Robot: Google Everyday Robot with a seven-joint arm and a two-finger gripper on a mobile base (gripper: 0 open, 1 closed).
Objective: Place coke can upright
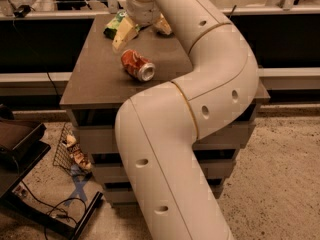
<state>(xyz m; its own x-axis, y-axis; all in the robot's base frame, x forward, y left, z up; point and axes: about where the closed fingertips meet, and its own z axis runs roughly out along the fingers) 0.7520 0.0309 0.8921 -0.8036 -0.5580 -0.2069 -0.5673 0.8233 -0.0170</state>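
Lying tipped: red coke can (pixel 137 65), silver end at five o'clock.
Rested on table (pixel 95 81), off edges; gripper (pixel 144 29) spread wide at twelve o'clock.

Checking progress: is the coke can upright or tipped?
Tipped: the coke can lies on its side on the table, silver end showing; the gripper hangs open behind it.

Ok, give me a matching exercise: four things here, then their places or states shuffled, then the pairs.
1 red-orange aluminium coke can
2 two-finger gripper
3 green crinkly bag
4 wire mesh basket

A on the floor left of the brown table
B lying on its side on the table
C fingers open, over the table's far end
D at the table's back edge

Pairs: 1-B, 2-C, 3-D, 4-A
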